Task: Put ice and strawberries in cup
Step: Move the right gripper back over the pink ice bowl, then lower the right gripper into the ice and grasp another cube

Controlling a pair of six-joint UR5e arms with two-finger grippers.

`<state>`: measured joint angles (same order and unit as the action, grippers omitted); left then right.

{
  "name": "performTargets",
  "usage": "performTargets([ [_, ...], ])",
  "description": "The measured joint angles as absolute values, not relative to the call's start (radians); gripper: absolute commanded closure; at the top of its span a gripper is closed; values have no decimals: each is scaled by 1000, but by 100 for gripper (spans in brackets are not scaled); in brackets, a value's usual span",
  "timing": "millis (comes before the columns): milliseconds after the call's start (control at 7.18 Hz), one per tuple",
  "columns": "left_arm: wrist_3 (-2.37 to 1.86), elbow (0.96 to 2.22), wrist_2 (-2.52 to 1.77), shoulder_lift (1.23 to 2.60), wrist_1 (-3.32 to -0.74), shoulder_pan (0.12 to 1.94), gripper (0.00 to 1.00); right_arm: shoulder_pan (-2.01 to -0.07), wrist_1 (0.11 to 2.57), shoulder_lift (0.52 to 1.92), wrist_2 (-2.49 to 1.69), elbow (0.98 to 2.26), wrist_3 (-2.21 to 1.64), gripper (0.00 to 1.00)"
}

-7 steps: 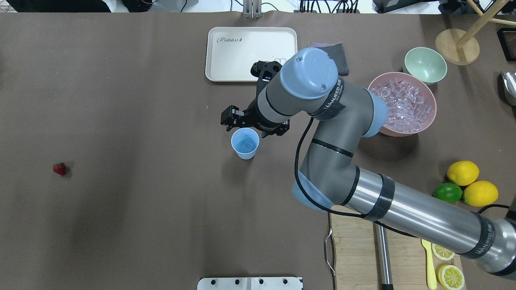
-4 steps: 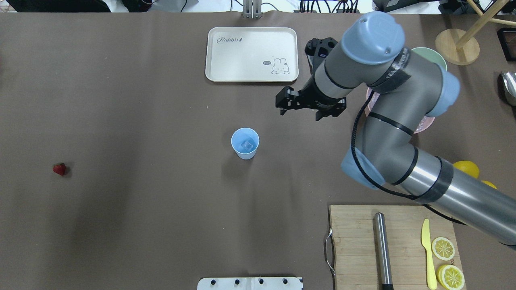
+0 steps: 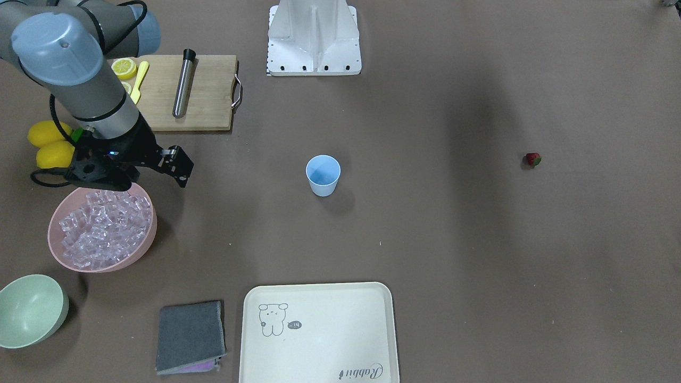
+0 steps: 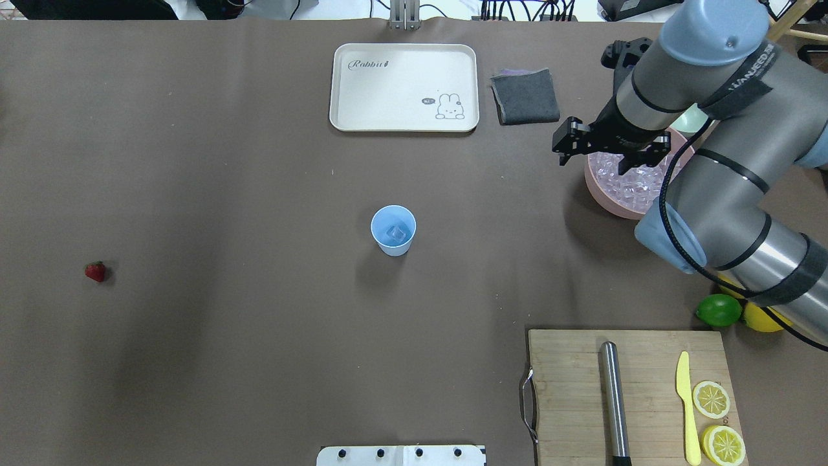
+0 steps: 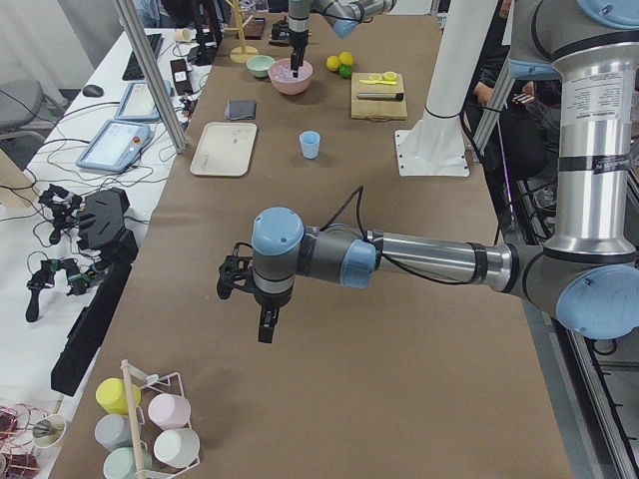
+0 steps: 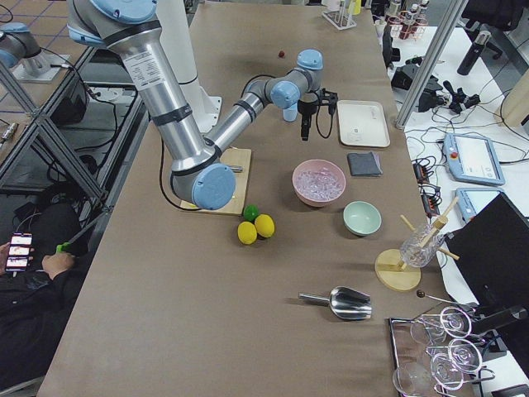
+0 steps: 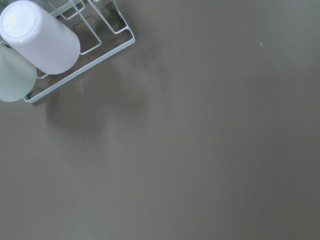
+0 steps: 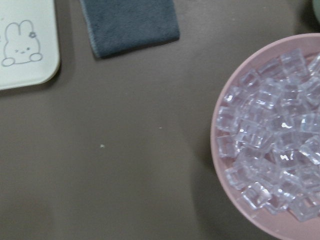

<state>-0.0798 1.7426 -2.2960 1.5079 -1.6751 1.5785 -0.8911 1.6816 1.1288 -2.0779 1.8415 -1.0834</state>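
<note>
The light blue cup (image 4: 393,230) stands upright mid-table with one ice cube (image 4: 396,232) inside; it also shows in the front-facing view (image 3: 323,175). More ice (image 8: 280,145) fills the pink bowl (image 3: 143,250) at the right. My right gripper (image 4: 637,162) hangs over the bowl's near rim, open, with nothing between its fingers. The strawberry (image 4: 95,271) lies alone on the table far left. My left gripper (image 5: 264,321) hovers over bare table near the left end; I cannot tell whether it is open or shut.
A cream tray (image 4: 404,87) and a grey cloth (image 4: 525,96) lie at the back. A pale green bowl (image 3: 29,308) sits beside the pink one. A cutting board (image 4: 569,395) holds a steel rod, knife and lemon slices. A lime (image 4: 718,310) and lemons lie nearby. A cup rack (image 7: 50,45) stands at the left.
My right gripper has left the spot above the cup and swung right and back to the pink bowl. One ice cube stays in the cup.
</note>
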Motion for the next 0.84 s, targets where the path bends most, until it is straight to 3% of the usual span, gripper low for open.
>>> performTargets([
  [418, -80, 1744, -2296, 1508, -1675, 1578, 2, -987, 1755, 1144, -2051, 1802, -1116, 5],
  [836, -80, 1744, -2296, 1508, -1675, 1578, 2, -962, 1733, 1138, -1921, 1710, -1103, 12],
])
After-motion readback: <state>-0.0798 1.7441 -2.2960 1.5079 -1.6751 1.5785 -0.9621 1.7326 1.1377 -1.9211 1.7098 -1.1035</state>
